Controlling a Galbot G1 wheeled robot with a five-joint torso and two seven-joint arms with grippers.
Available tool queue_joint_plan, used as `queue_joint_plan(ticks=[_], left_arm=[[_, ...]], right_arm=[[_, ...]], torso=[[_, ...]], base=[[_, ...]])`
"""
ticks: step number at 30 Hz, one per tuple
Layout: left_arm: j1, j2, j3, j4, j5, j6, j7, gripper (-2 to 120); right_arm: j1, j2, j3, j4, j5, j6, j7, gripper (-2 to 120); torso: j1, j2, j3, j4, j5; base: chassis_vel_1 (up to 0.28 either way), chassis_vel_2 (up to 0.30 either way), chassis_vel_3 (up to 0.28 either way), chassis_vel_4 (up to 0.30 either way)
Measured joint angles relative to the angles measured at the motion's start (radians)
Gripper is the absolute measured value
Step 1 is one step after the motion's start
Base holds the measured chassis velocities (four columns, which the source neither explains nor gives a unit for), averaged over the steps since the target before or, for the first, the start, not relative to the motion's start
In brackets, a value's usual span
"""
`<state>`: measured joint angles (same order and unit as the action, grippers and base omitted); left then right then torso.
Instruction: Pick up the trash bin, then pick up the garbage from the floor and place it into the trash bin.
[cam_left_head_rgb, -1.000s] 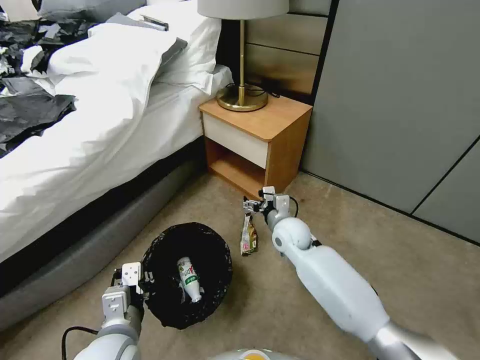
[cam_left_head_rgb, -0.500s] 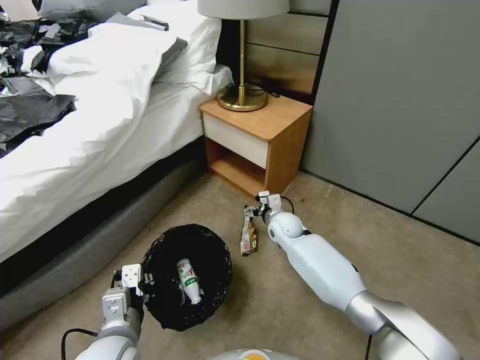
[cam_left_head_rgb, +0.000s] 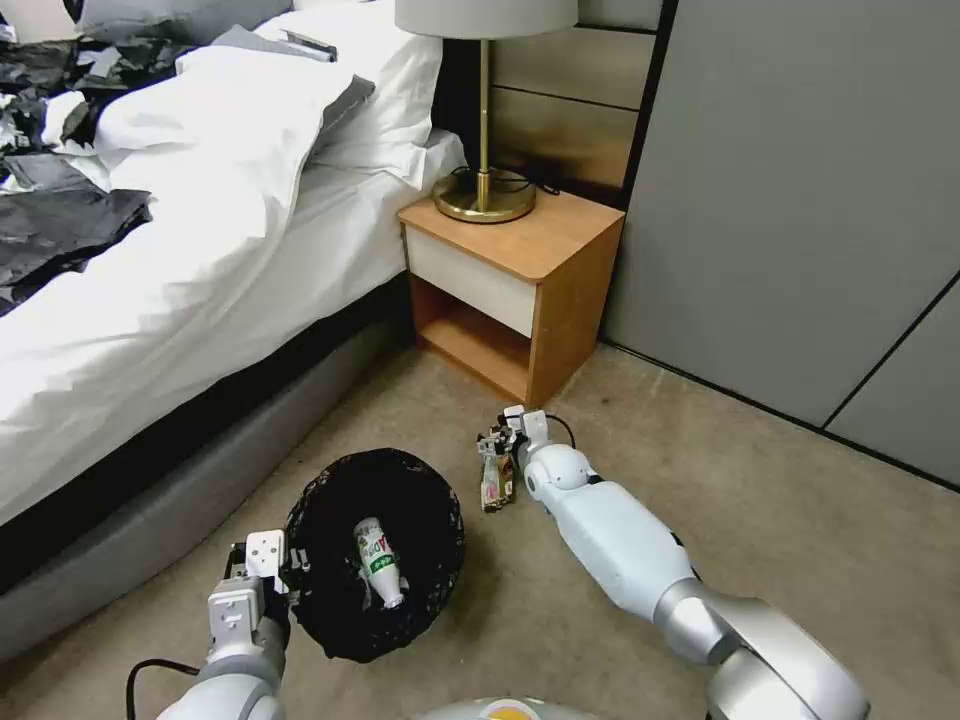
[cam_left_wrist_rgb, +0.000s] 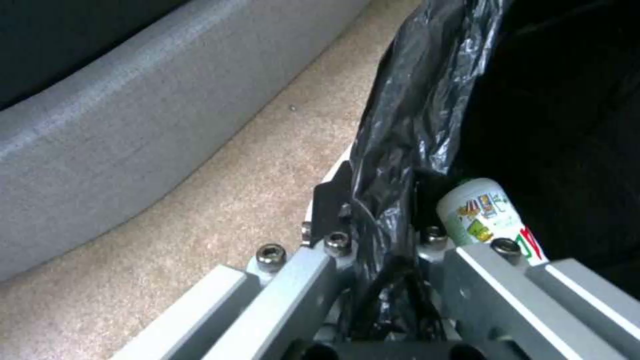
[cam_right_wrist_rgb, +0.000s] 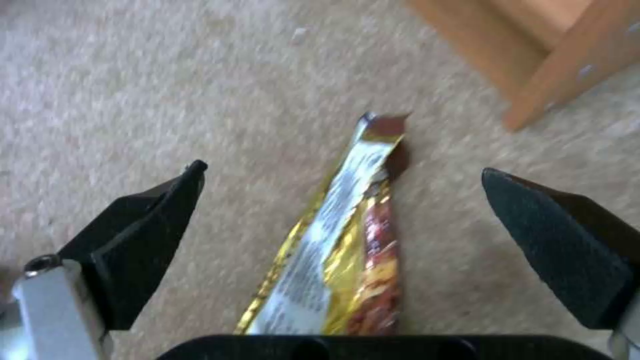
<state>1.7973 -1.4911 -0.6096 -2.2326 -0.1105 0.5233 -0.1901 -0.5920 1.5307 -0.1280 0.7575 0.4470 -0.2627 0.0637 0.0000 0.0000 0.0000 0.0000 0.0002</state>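
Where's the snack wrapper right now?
The snack wrapper lies on the carpet in the head view, between the trash bin and the nightstand, directly under the open right tool.

Floor: beige short-pile carpet floor (cam_left_head_rgb: 830, 520), filling the lower half and the right of the head view.
Bin: small round bin lined with a crinkly black plastic bag (cam_left_head_rgb: 375, 550), at lower centre-left; it is not clear if it touches the carpet.
Wrapper: crumpled yellow and silver foil snack wrapper (cam_left_head_rgb: 496, 480), lying on the carpet in the centre, just right of the bin, in front of the nightstand.
Nightstand: light brown wooden nightstand with a white drawer (cam_left_head_rgb: 510, 285), standing on the carpet at upper centre.
Bed: bed with a grey padded base and white sheets (cam_left_head_rgb: 180, 500), on the carpet along the left side.
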Motion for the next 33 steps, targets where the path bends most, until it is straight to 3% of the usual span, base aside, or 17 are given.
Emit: queue_joint_plan(ticks=[13, 20, 33], left_arm=[[0.016, -0.005, 0.0, 0.0, 0.012, -0.003, 0.0, 0], [0.012, -0.002, 0.01, 0.009, 0.016, -0.004, 0.0, 0], [0.002, 0.011, 0.012, 0.03, 0.013, 0.001, -0.001, 0]], right_arm=[[-0.015, 0.042, 0.029, -0.098, -0.058, 0.083, -0.033, 100], [-0.034, 0.067, 0.048, -0.131, -0.199, 0.158, -0.001, 100], [-0.051, 0.078, 0.055, -0.133, -0.296, 0.176, 0.034, 100]], torso=[[0.0, 0.0, 0.0, 0.0, -0.0001], [0.0, 0.0, 0.0, 0.0001, 0.0002], [0.0, 0.0, 0.0, 0.0001, 0.0002]], base=[[0.0, 0.0, 0.0, 0.0], [0.0, 0.0, 0.0, 0.0], [0.0, 0.0, 0.0, 0.0]])
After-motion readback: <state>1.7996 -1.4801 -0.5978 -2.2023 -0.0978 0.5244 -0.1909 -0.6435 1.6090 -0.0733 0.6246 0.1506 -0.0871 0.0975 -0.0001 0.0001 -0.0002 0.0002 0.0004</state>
